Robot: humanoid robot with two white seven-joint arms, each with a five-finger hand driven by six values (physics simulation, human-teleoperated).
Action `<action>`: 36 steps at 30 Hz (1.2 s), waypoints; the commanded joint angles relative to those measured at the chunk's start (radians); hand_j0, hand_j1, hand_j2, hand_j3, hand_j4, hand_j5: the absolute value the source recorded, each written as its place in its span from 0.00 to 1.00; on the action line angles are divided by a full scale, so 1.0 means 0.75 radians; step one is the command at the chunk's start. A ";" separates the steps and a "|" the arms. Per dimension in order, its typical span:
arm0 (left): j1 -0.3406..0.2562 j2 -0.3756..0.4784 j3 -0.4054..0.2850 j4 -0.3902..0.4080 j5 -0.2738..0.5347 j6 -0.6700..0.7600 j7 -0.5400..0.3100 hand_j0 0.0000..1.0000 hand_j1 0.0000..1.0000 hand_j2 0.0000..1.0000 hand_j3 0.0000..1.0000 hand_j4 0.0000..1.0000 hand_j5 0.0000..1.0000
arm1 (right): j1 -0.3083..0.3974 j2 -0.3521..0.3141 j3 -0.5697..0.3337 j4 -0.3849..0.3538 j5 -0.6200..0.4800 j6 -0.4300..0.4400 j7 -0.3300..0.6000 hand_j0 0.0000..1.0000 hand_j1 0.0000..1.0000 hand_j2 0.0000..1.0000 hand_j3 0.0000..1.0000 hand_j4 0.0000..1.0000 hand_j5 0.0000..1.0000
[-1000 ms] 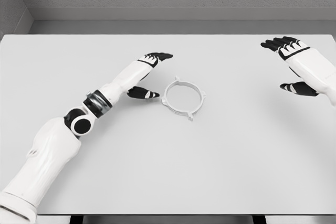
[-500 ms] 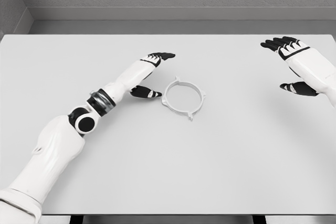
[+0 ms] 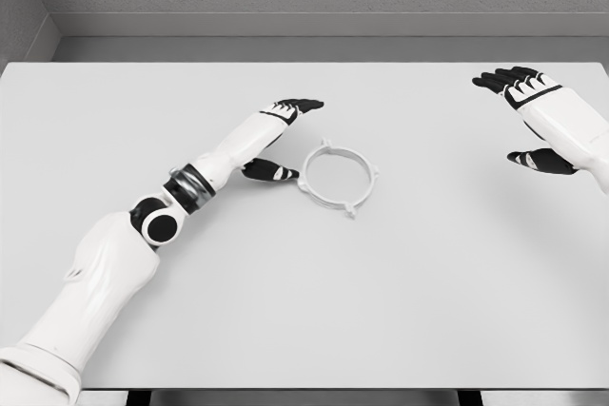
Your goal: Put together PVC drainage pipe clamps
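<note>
A: Head view, entry. Pipe clamp ring [image 3: 338, 175] lies flat on the white desk [image 3: 304, 311], slightly right of centre. Left hand [image 3: 276, 140] sits just beside the ring's left edge, fingers spread, thumb tip near the rim; contact cannot be confirmed. It holds nothing.

B: Right hand [image 3: 535, 121]?

A: Far right, well apart from the ring, fingers apart, empty.

B: Risks?

A: Judgement only. The ring is thin and flat, giving the fingers little edge to catch. A sideways approach by the thumb could push it across the smooth desk rather than lift it. Closing on one rim could tip or flick it away.
</note>
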 commanded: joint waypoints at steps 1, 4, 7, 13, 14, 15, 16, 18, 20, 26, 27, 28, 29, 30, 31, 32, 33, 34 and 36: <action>0.000 -0.003 0.001 -0.002 0.005 0.000 0.001 1.00 1.00 1.00 1.00 1.00 1.00 | 0.000 -0.001 -0.002 -0.001 -0.011 0.004 -0.001 1.00 1.00 1.00 1.00 1.00 1.00; 0.000 -0.003 0.001 -0.002 0.005 0.000 0.001 1.00 1.00 1.00 1.00 1.00 1.00 | 0.000 -0.001 -0.002 -0.001 -0.011 0.004 -0.001 1.00 1.00 1.00 1.00 1.00 1.00; 0.006 -0.003 0.001 -0.012 0.005 0.000 0.001 1.00 1.00 1.00 1.00 1.00 1.00 | 0.000 -0.001 0.000 -0.001 -0.009 0.004 -0.001 1.00 1.00 1.00 1.00 1.00 1.00; 0.010 -0.003 -0.001 -0.022 0.005 0.000 0.001 1.00 1.00 1.00 1.00 1.00 1.00 | 0.000 0.006 0.000 -0.005 -0.011 0.004 -0.001 1.00 1.00 1.00 1.00 1.00 1.00; 0.016 -0.003 -0.001 -0.022 0.003 0.000 0.001 1.00 1.00 1.00 1.00 1.00 1.00 | -0.002 0.006 0.002 -0.005 -0.011 0.004 -0.001 1.00 1.00 1.00 1.00 1.00 1.00; 0.018 -0.003 0.001 -0.039 0.001 0.000 0.001 1.00 1.00 1.00 1.00 1.00 1.00 | -0.002 0.006 0.000 -0.007 -0.011 0.004 -0.001 1.00 1.00 1.00 1.00 1.00 1.00; 0.020 -0.003 0.001 -0.043 -0.001 0.000 0.001 1.00 1.00 1.00 1.00 1.00 1.00 | 0.000 0.006 0.002 -0.007 -0.011 0.004 -0.001 1.00 1.00 1.00 1.00 1.00 1.00; 0.020 -0.003 0.001 -0.043 -0.001 0.000 0.001 1.00 1.00 1.00 1.00 1.00 1.00 | 0.000 0.006 0.002 -0.005 -0.011 0.004 -0.001 1.00 1.00 1.00 1.00 1.00 1.00; 0.022 -0.005 -0.001 -0.043 -0.003 0.000 0.001 1.00 1.00 1.00 1.00 1.00 1.00 | 0.000 0.006 0.000 -0.007 -0.011 0.004 -0.003 1.00 1.00 1.00 1.00 1.00 1.00; 0.014 0.008 0.017 -0.041 0.005 0.000 0.001 1.00 1.00 1.00 1.00 1.00 1.00 | 0.002 0.006 0.002 -0.007 -0.027 0.004 -0.003 1.00 1.00 1.00 1.00 1.00 1.00; 0.010 0.010 0.017 -0.041 0.009 0.000 0.001 1.00 1.00 1.00 1.00 1.00 1.00 | 0.002 0.006 0.002 -0.007 -0.027 0.004 -0.003 1.00 1.00 1.00 1.00 1.00 1.00; 0.004 0.012 0.017 -0.039 0.014 0.000 0.001 1.00 1.00 1.00 1.00 1.00 1.00 | 0.002 0.006 0.002 -0.007 -0.027 0.004 -0.001 1.00 1.00 1.00 1.00 1.00 1.00; 0.000 0.012 0.019 -0.035 0.016 0.000 0.003 1.00 1.00 1.00 1.00 1.00 1.00 | 0.002 0.006 0.002 -0.007 -0.027 0.004 -0.003 1.00 1.00 1.00 1.00 1.00 1.00; -0.002 0.012 0.032 -0.033 0.016 0.000 0.001 1.00 1.00 1.00 1.00 1.00 1.00 | 0.002 0.006 0.002 -0.007 -0.027 0.004 -0.003 1.00 1.00 1.00 1.00 1.00 1.00; -0.002 0.034 0.062 -0.037 0.018 0.000 0.001 1.00 1.00 1.00 1.00 1.00 1.00 | 0.002 0.006 0.002 -0.007 -0.027 0.004 -0.001 1.00 1.00 1.00 1.00 1.00 1.00; -0.008 0.112 0.103 -0.039 0.024 0.000 0.001 1.00 1.00 1.00 1.00 1.00 1.00 | 0.002 0.006 0.002 -0.007 -0.027 0.004 -0.003 1.00 1.00 1.00 1.00 1.00 1.00; -0.010 0.181 0.150 -0.043 0.044 0.000 0.001 1.00 1.00 1.00 1.00 1.00 1.00 | 0.002 0.006 0.002 -0.007 -0.027 0.004 -0.003 1.00 1.00 1.00 1.00 1.00 1.00; -0.016 0.237 0.185 -0.043 0.077 0.000 0.001 1.00 1.00 1.00 1.00 1.00 1.00 | 0.002 0.006 0.002 -0.007 -0.027 0.004 -0.001 1.00 1.00 1.00 1.00 1.00 1.00; -0.016 0.414 0.204 -0.073 0.159 0.000 0.001 1.00 1.00 1.00 1.00 1.00 1.00 | 0.006 0.006 0.002 -0.007 -0.027 0.004 -0.003 1.00 1.00 1.00 1.00 1.00 1.00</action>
